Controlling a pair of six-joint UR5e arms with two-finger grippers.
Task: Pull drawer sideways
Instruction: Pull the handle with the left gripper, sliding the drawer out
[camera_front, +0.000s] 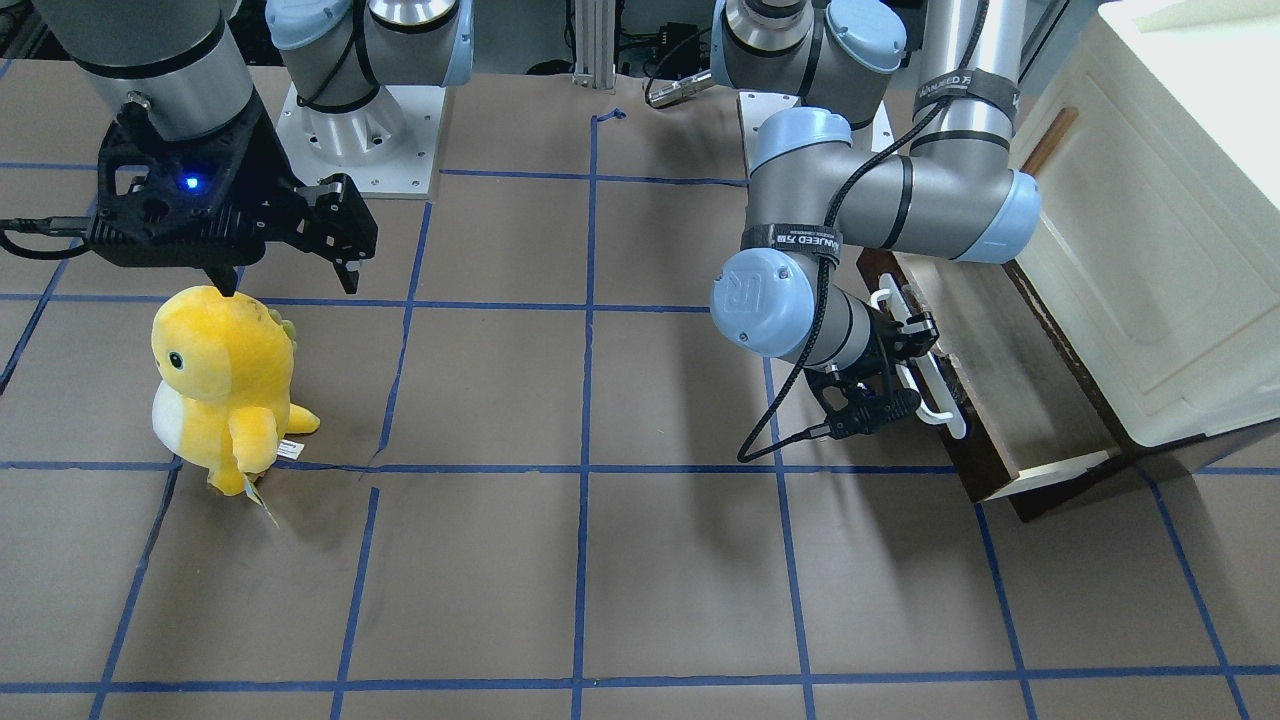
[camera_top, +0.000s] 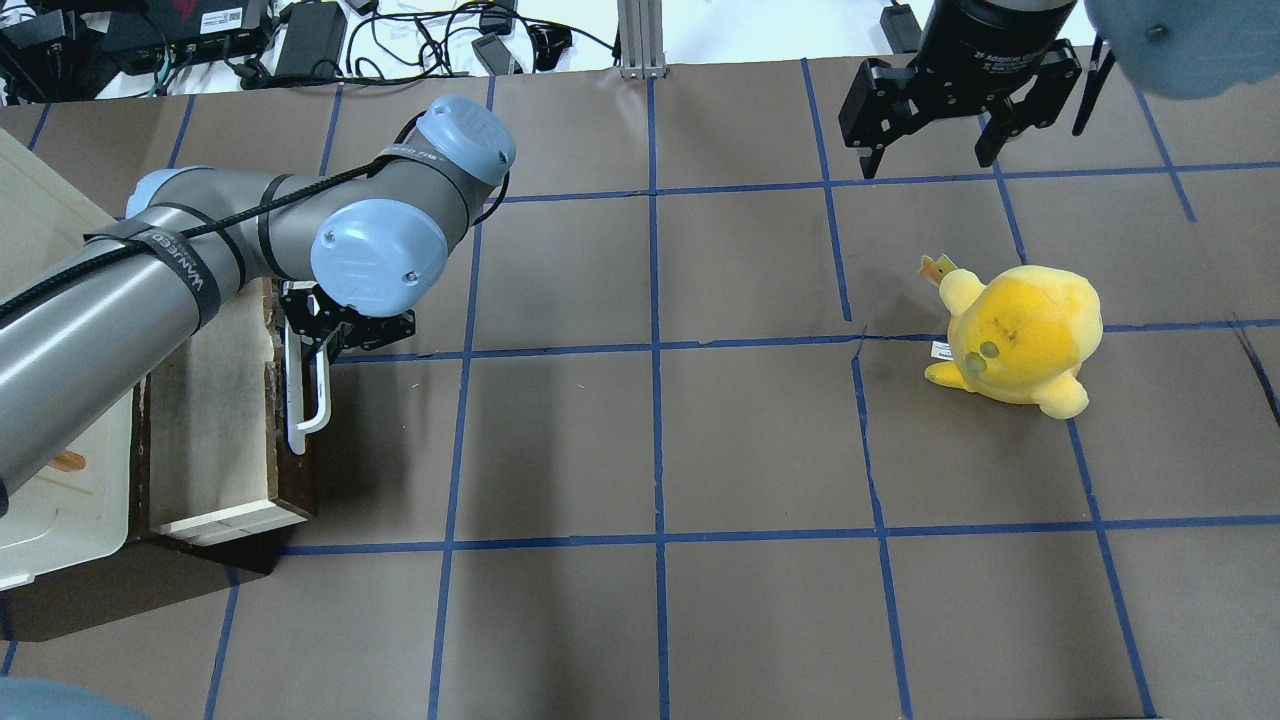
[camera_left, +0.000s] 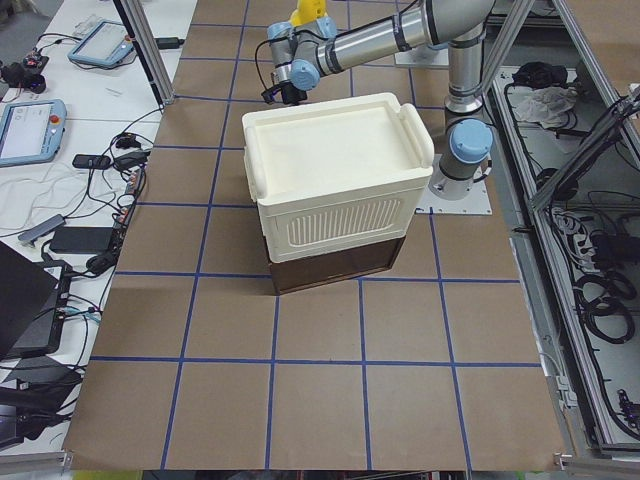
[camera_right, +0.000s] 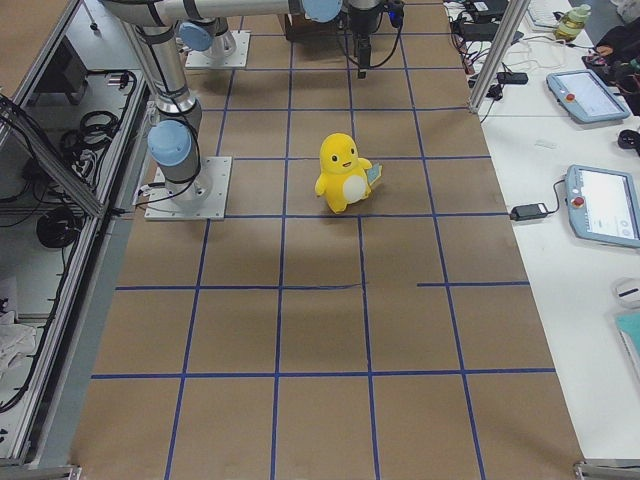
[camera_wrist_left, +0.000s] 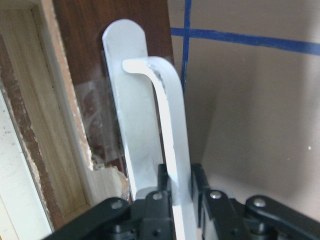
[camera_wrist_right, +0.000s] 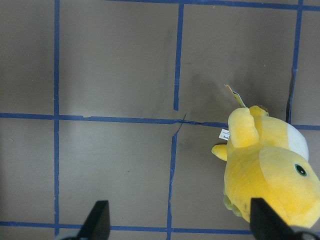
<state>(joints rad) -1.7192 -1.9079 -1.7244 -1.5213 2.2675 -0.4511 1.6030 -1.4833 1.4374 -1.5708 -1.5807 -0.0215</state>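
The drawer (camera_front: 1010, 390) is dark brown with a pale wood inside and stands pulled out from the cream cabinet (camera_front: 1150, 200). It also shows in the overhead view (camera_top: 215, 420). My left gripper (camera_front: 900, 350) is shut on its white bar handle (camera_front: 948, 412), seen from above (camera_top: 320, 335) on the handle (camera_top: 308, 415). In the left wrist view the fingers (camera_wrist_left: 200, 182) clamp the handle bar (camera_wrist_left: 167, 115) against the dark drawer front (camera_wrist_left: 90, 50). My right gripper (camera_top: 925, 165) is open and empty, hovering above the table near a plush toy.
A yellow plush toy (camera_front: 220, 385) stands on the brown paper table, just below my right gripper (camera_front: 290, 285); it also shows in the right wrist view (camera_wrist_right: 270, 170). The cabinet (camera_top: 40, 500) sits at the table's left end. Blue tape lines grid the table.
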